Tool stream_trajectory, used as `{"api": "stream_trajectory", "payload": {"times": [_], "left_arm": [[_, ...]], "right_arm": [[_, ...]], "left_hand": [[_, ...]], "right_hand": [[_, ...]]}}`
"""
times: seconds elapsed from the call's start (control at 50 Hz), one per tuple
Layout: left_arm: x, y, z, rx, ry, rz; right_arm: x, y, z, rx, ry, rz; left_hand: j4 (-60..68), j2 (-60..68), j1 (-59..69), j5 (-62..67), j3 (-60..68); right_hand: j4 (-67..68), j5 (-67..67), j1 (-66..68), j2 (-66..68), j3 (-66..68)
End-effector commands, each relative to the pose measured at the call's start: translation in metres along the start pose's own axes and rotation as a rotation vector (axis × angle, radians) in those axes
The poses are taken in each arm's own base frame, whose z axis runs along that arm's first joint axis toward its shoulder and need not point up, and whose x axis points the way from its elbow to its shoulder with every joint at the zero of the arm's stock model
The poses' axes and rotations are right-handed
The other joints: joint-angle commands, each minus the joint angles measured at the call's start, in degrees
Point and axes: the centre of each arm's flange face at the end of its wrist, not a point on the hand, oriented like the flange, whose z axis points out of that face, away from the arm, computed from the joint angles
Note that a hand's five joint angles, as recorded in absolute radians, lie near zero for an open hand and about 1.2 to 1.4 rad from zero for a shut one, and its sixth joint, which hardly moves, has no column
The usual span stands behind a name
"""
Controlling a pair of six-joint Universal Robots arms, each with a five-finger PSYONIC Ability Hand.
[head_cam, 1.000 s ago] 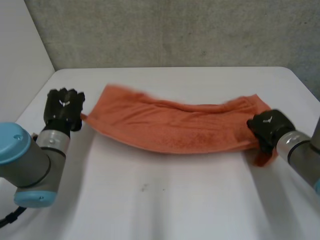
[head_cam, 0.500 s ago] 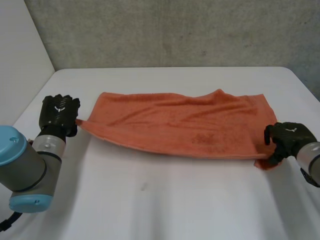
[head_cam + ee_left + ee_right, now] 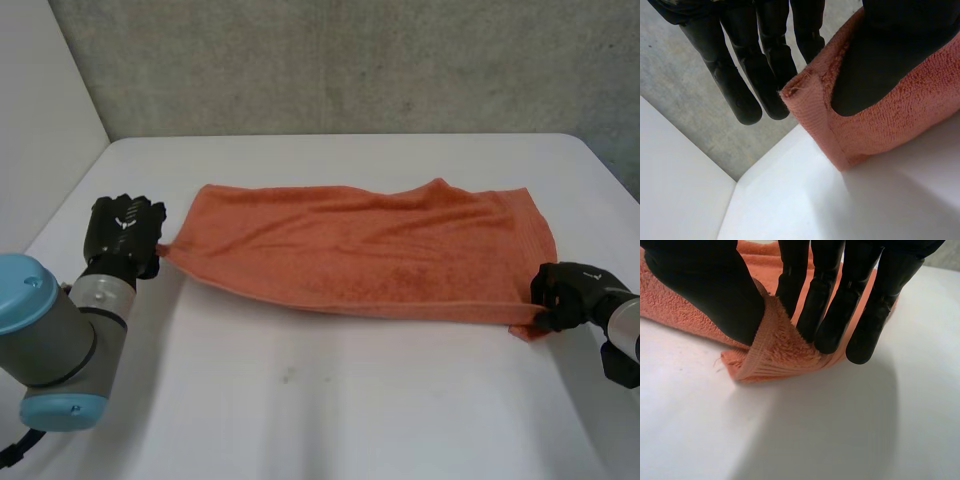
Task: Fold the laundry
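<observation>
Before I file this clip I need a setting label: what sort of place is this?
Likely a robotics lab or test bench, not a home: a plain white table, a rough grey wall behind it, and the left hand and right hand each pinching an end of one orange towel.

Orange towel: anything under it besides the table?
Only the white table shows around the orange towel; what lies beneath the spread cloth is covered. The left hand and right hand each pinch a near corner.

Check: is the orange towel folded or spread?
The towel lies spread lengthwise on the table, left hand and right hand pinching its end corners; second layer: cannot tell.
</observation>
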Motion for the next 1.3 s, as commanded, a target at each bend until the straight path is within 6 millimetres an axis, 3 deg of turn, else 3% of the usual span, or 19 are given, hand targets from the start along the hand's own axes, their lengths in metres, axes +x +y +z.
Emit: {"api": "stream_trajectory", "payload": {"times": [0.02, 0.14, 0.26, 0.34, 0.42, 0.48, 0.56, 0.64, 0.74, 0.76, 0.78, 0.84, 0.86, 0.88, 0.9, 0.92, 1.02, 1.1, 1.3], "left_arm": [[-0.007, -0.013, -0.010, -0.055, 0.022, 0.009], [-0.029, -0.052, -0.028, -0.056, 0.010, 0.009], [-0.045, -0.081, -0.051, -0.068, 0.009, 0.011], [-0.043, -0.070, -0.064, -0.184, 0.059, 0.053], [-0.035, -0.055, -0.068, -0.262, 0.103, 0.095], [-0.019, -0.017, -0.063, -0.393, 0.181, 0.173], [-0.009, 0.005, -0.051, -0.440, 0.217, 0.194], [-0.007, 0.008, -0.021, -0.394, 0.193, 0.200], [-0.010, -0.009, 0.010, -0.287, 0.148, 0.204], [-0.014, -0.024, 0.027, -0.221, 0.115, 0.205], [-0.019, -0.044, 0.045, -0.140, 0.075, 0.205], [-0.036, -0.102, 0.075, 0.067, -0.019, 0.194], [-0.044, -0.118, 0.081, 0.124, -0.055, 0.191], [-0.044, -0.118, 0.081, 0.125, -0.055, 0.191], [-0.058, -0.148, 0.088, 0.240, -0.127, 0.183], [-0.080, -0.196, 0.087, 0.442, -0.249, 0.148], [-0.115, -0.246, 0.071, 0.685, -0.399, 0.055], [-0.112, -0.224, 0.072, 0.597, -0.365, 0.052], [-0.071, -0.120, 0.063, 0.289, -0.206, -0.024]], "right_arm": [[0.001, -0.051, -0.023, 0.172, 0.052, -0.188], [-0.008, -0.100, -0.069, 0.317, 0.116, -0.377], [-0.018, -0.101, -0.091, 0.148, 0.082, -0.538], [-0.023, -0.085, -0.097, -0.038, 0.035, -0.669], [-0.015, -0.062, -0.081, -0.201, 0.027, -0.735], [-0.007, -0.045, -0.067, -0.293, 0.057, -0.756], [-0.007, -0.034, -0.049, -0.311, 0.078, -0.779], [-0.013, -0.030, -0.030, -0.272, 0.079, -0.812], [-0.028, -0.062, -0.006, -0.074, 0.134, -0.870], [-0.030, -0.073, -0.003, -0.026, 0.156, -0.880], [-0.035, -0.117, 0.001, 0.148, 0.242, -0.892], [-0.038, -0.151, -0.001, 0.286, 0.308, -0.871], [-0.039, -0.201, -0.010, 0.501, 0.398, -0.807], [-0.040, -0.218, -0.016, 0.577, 0.419, -0.781], [-0.040, -0.218, -0.016, 0.578, 0.419, -0.781], [-0.041, -0.257, -0.041, 0.778, 0.473, -0.722], [-0.044, -0.288, -0.090, 0.973, 0.512, -0.655], [-0.046, -0.276, -0.087, 0.927, 0.472, -0.669], [-0.060, -0.166, -0.035, 0.585, 0.192, -0.708]], "left_hand": [[11.53, 11.29, 14.68, 15.18, 11.64], [11.53, 11.29, 14.68, 15.18, 11.64], [11.53, 11.29, 14.68, 15.18, 11.64], [11.53, 11.29, 14.68, 15.18, 11.64], [11.53, 11.29, 14.68, 15.18, 11.64], [11.53, 11.29, 14.68, 15.18, 11.64], [11.53, 11.29, 14.68, 15.18, 11.64], [11.53, 11.29, 14.68, 15.18, 11.64], [11.53, 11.29, 14.68, 15.18, 11.64], [11.53, 11.29, 14.68, 15.18, 11.64], [11.53, 11.29, 14.68, 15.18, 11.64], [11.53, 11.29, 14.68, 15.18, 11.64], [11.53, 11.29, 14.68, 15.18, 11.64], [11.53, 11.29, 14.68, 15.18, 11.64], [11.53, 11.29, 14.68, 15.18, 11.64], [11.53, 11.29, 14.68, 15.18, 11.64], [11.53, 11.29, 14.68, 15.18, 11.64], [11.53, 11.29, 14.68, 15.18, 11.64], [11.53, 11.29, 14.68, 15.18, 11.64]], "right_hand": [[12.07, 14.07, 23.93, 12.53, 12.47], [12.07, 14.07, 23.93, 12.53, 12.47], [12.07, 14.07, 23.93, 12.53, 12.47], [12.07, 14.07, 23.93, 12.53, 12.47], [12.07, 14.07, 23.93, 12.53, 12.47], [12.07, 14.07, 23.93, 12.53, 12.47], [12.07, 14.07, 23.93, 12.53, 12.47], [12.07, 14.07, 23.93, 12.53, 12.47], [12.07, 14.07, 23.93, 12.53, 12.47], [12.07, 14.07, 23.93, 12.53, 12.47], [12.07, 14.07, 23.93, 12.53, 12.47], [12.07, 14.07, 23.93, 12.53, 12.47], [12.07, 14.07, 23.93, 12.53, 12.47], [12.07, 14.07, 23.93, 12.53, 12.47], [12.07, 14.07, 23.93, 12.53, 12.47], [12.07, 14.07, 23.93, 12.53, 12.47], [12.07, 14.07, 23.93, 12.53, 12.47], [12.07, 14.07, 23.93, 12.53, 12.47], [12.07, 14.07, 23.93, 12.53, 12.47]]}}
